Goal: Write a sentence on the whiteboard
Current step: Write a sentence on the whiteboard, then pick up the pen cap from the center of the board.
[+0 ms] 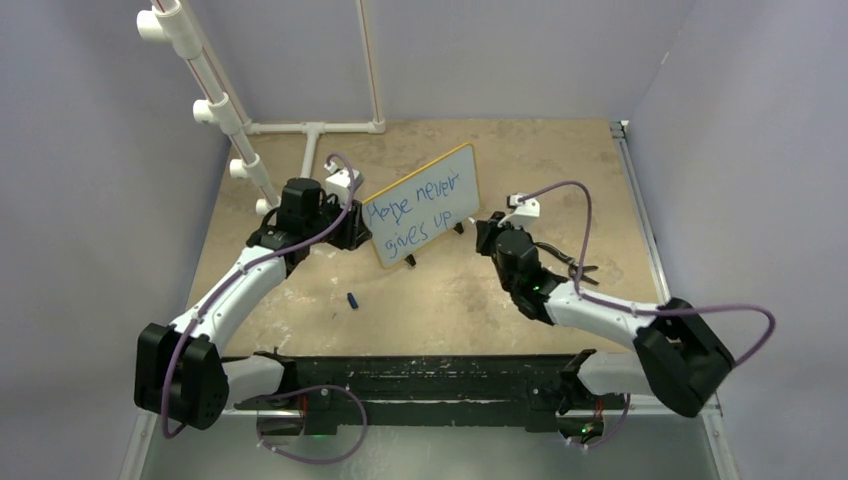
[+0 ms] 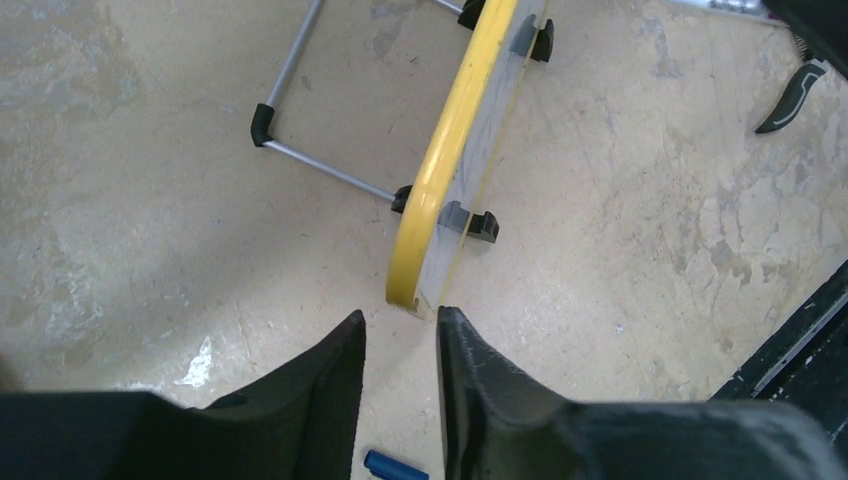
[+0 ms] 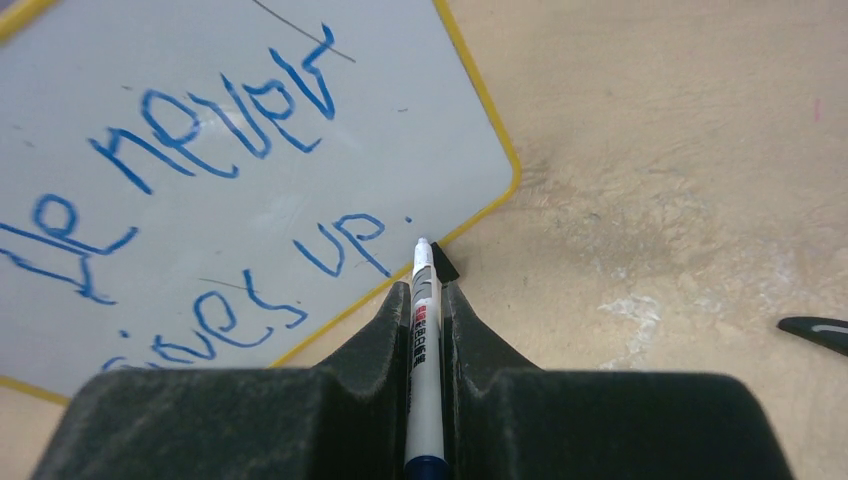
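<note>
Soft even light, faint shadows — mild sheen on whiteboard (image 3: 400,130)

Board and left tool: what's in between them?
Only bare table, seen in the left wrist view. The open left tool sits just short of the board, at its yellow corner. A blue cap lies farther back, under the tool.

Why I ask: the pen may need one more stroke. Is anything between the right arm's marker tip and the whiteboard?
Nothing visible. The marker, clamped in the jaws of the right gripper, points at the whiteboard near the final period; only a black foot sits beside the tip, not across it.
</note>
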Robot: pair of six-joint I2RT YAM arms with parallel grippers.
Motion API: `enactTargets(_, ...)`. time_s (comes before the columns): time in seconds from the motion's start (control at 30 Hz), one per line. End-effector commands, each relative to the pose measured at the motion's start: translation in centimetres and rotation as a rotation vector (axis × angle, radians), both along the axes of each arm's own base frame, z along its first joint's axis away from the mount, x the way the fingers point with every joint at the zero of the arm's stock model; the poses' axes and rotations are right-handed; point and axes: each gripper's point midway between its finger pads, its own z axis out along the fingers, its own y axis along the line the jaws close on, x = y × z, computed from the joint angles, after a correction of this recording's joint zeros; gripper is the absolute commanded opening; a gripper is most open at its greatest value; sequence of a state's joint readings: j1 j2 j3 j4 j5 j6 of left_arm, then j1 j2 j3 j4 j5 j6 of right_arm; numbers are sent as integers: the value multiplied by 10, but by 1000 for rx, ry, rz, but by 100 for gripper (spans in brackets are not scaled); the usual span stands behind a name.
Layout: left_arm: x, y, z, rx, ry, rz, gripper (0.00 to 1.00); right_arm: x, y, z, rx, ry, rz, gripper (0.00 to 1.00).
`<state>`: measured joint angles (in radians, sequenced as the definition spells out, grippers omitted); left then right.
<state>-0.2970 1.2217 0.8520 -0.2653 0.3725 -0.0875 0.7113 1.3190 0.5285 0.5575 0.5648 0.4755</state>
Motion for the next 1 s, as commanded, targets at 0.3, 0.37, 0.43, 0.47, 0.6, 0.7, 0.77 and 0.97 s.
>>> enactTargets(0.3, -35, 33, 24, -62, -17, 246, 47, -72, 40, 66, 77, -111, 486, 0)
enactTargets(0.37, -46, 34, 30, -115, -18, 276, 47, -87, 50, 76, 107, -136, 584, 0)
enactTargets(0.43, -56, 31, 30, -188, 14, 301, 47, -104, 61, 82, 156, -146, 688, 0)
enactTargets(0.47, -61, 29, 28, -231, 44, 322, 47, -113, 66, 84, 185, -146, 736, 0)
enactTargets(0.6, -76, 34, -9, -323, 176, 468, 44, -155, 84, 92, 327, -151, 957, 0)
enactTargets(0.7, -84, 43, -37, -321, 239, 563, 43, -181, 89, 97, 414, -159, 1084, 0)
enactTargets(0.77, -85, 47, -45, -319, 254, 599, 43, -193, 91, 95, 440, -145, 1141, 0)
enactTargets(0.97, -89, 54, -86, -270, 343, 677, 42, -202, 90, 84, 409, -99, 1180, 0)
